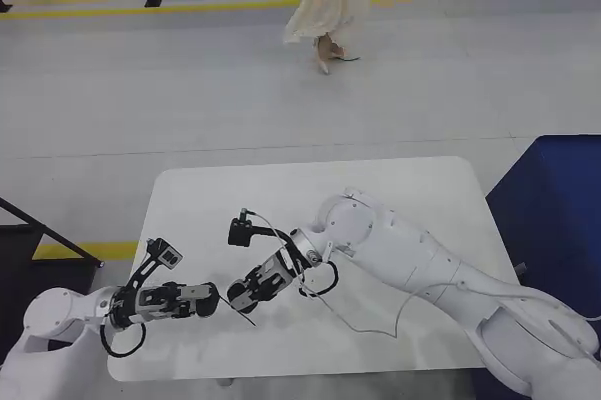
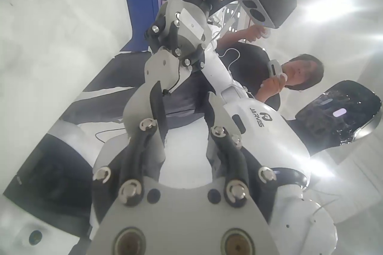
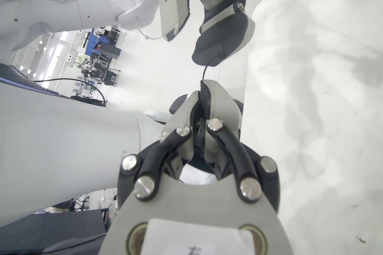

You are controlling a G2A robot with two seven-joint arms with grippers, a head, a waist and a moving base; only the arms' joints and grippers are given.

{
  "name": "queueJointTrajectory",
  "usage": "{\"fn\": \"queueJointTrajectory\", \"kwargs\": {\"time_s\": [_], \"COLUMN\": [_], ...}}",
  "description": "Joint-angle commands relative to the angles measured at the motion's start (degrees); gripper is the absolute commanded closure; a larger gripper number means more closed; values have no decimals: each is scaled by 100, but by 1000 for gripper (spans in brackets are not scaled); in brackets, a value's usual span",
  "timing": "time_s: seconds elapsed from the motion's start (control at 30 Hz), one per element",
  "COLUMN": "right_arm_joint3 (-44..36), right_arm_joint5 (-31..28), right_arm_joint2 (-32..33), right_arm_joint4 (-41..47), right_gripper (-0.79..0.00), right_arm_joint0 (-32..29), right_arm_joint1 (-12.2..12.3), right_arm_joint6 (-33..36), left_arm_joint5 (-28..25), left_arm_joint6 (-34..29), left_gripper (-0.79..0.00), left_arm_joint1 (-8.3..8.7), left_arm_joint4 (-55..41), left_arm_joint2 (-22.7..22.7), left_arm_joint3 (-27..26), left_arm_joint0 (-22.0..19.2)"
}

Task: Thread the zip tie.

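the zip tie looks light, thin and springy, pinched in the right hand over the desk; the left hand, spread, should probably pinch near its free tip

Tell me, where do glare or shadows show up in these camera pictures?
Left wrist view: bright lamps throw starburst glare beyond the open left gripper. Right wrist view: soft blotchy shadows fall on the table beside the right gripper, shut on the zip tie. Top view: even light, no glare on the table.
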Motion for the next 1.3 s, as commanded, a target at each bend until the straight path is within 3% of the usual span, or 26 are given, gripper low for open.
{"fn": "queueJointTrajectory", "kwargs": {"time_s": [0.0,0.23,0.27,0.3,0.67,0.7,0.73,0.77,1.07,1.17,1.27], "right_arm_joint3": [-26,-73,-76,-76,-123,-123,-110,-110,-211,-88,-279], "right_arm_joint5": [19,64,69,80,120,106,92,92,207,-242,-558], "right_arm_joint2": [25,105,115,124,282,314,343,343,318,542,750], "right_arm_joint4": [-27,-120,-129,-148,-222,-189,-153,-153,-501,46,904], "right_gripper": [0,0,0,0,0,-86,-748,-785,-785,-785,-785], "right_arm_joint0": [-21,-81,-91,-96,-228,-244,-261,-261,-431,-651,-886], "right_arm_joint1": [-13,-57,-63,-68,-63,-54,-46,-46,-39,4,114], "right_arm_joint6": [19,64,69,80,120,107,93,93,-153,-241,-556], "left_arm_joint5": [-16,-30,-24,-24,-118,-125,-133,-146,-225,-215,-148], "left_arm_joint6": [18,63,72,79,122,121,130,143,268,298,321], "left_gripper": [-256,-234,-157,0,0,0,0,0,0,0,0], "left_arm_joint1": [3,19,21,24,56,60,64,66,77,75,47], "left_arm_joint4": [15,31,29,31,2,-5,-29,-64,-232,-251,-859], "left_arm_joint2": [30,93,99,102,85,74,55,33,-95,-90,-90], "left_arm_joint3": [-19,-8,-5,-4,4,0,-2,-3,-10,-21,-118], "left_arm_joint0": [20,33,34,33,60,71,77,86,149,154,227]}}
